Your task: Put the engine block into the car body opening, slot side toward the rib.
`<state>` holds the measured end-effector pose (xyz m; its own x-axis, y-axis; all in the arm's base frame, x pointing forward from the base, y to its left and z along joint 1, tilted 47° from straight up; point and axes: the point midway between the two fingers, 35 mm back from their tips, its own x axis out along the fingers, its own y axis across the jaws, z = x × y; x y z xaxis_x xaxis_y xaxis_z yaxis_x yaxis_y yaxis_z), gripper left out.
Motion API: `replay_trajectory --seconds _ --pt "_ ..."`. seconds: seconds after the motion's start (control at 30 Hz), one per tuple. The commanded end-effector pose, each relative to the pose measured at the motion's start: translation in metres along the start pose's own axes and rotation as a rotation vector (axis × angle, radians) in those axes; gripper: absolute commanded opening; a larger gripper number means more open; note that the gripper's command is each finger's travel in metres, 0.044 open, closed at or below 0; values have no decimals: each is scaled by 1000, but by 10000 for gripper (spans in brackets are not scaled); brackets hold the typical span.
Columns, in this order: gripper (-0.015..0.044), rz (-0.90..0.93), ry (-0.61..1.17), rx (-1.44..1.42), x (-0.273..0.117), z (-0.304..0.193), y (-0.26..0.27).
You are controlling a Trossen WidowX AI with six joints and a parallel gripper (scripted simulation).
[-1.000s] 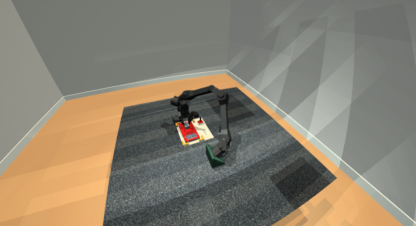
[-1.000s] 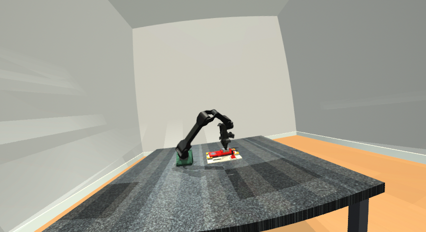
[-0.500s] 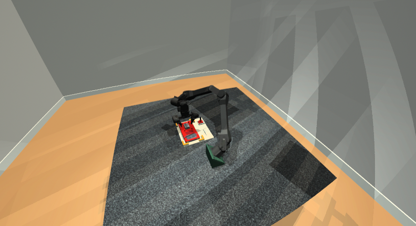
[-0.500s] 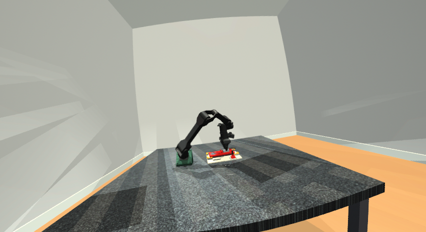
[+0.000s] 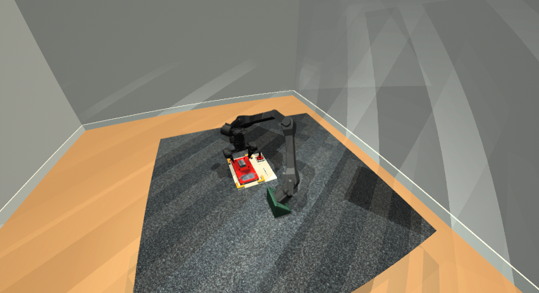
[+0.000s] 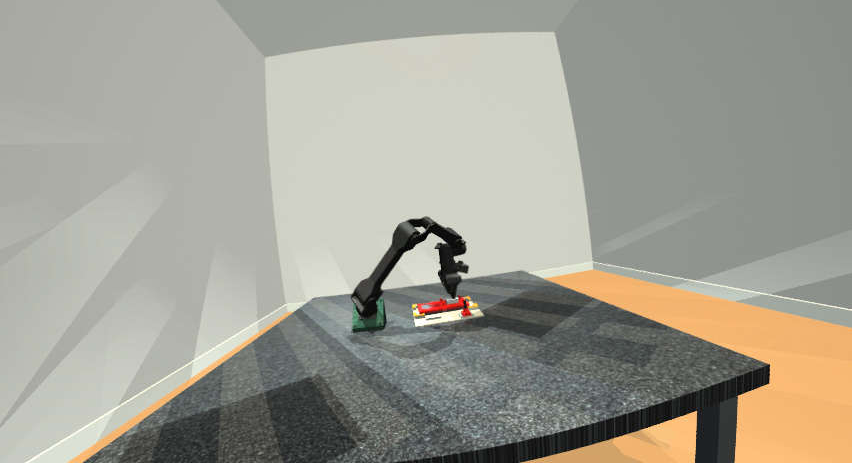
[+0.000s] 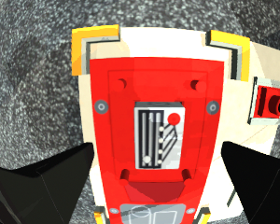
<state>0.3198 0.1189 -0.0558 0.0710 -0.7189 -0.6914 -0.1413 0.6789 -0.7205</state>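
From the top, I see the red car body (image 5: pixel 250 169) (image 6: pixel 430 306) (image 7: pixel 114 161) on a cream board (image 5: pixel 268 173) (image 6: pixel 450 323) (image 7: pixel 231 126) with yellow corner pieces, the silvery engine block (image 5: pixel 241 162) (image 6: pixel 453 300) (image 7: pixel 170 140) in its front part. From the side, the arm (image 5: pixel 289 151) (image 6: pixel 386 266) rises off a green wedge-shaped base (image 5: pixel 272 205) (image 6: pixel 359 327) on the speckled grey table (image 5: pixel 203 230) (image 6: pixel 506 370), which shows its thick edge and a dark leg here. Only the wrist view shows the block's dark stripes and red dot clearly, with the fingers spread nearly all the way, one either side, holding nothing; whether it sits fully down I can't tell.
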Motion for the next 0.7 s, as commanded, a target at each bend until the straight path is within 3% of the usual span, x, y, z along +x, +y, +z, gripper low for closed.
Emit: replay_trajectory --seconds 0.0,0.5,0.67 --pt "414 3 3 7 -3 1 0" --pt "20 3 3 7 -3 1 0" --pt "0 3 3 7 -3 1 0"
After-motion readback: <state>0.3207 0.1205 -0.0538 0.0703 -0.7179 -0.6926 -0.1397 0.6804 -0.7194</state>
